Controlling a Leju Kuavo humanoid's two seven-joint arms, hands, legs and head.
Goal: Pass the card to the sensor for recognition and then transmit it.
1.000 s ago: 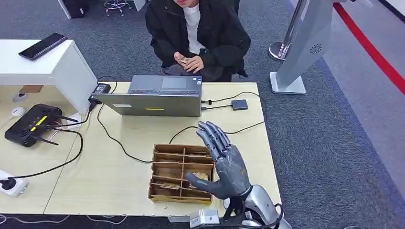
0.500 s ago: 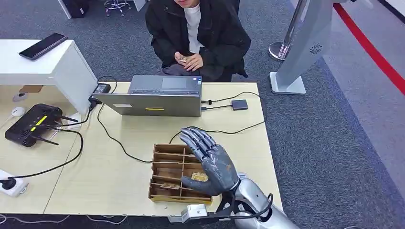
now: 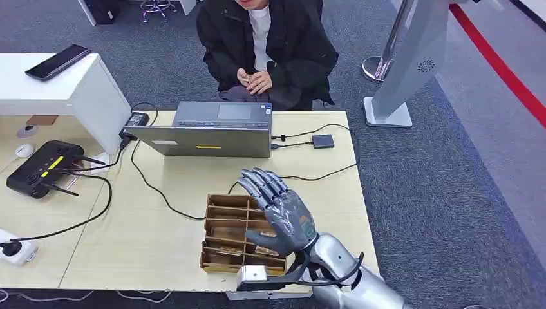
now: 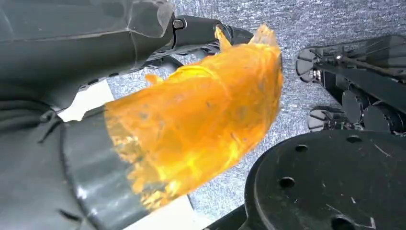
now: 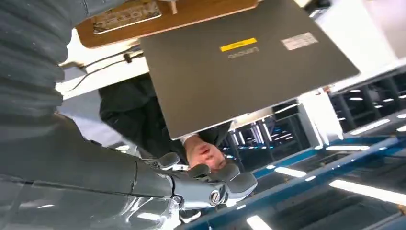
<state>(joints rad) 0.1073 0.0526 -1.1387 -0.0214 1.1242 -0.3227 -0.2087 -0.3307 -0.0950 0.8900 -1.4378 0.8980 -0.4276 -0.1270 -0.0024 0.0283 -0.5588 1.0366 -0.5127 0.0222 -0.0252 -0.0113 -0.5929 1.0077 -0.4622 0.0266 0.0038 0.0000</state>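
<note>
The brown slotted cardboard tray (image 3: 225,219) on the pale wooden table (image 3: 161,225) holds cards in its compartments; one tan card (image 3: 222,250) shows in a near slot. The right hand (image 3: 280,212) hovers over the tray's right side, fingers spread, grasping nothing, hiding the slots beneath. The left hand (image 4: 72,72) is not clenched

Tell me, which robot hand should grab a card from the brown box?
The right hand. It hovers open just above the brown slotted cardboard tray, where a card lies in a slot. The left hand hangs down over the grey carpet, away from the table.
</note>
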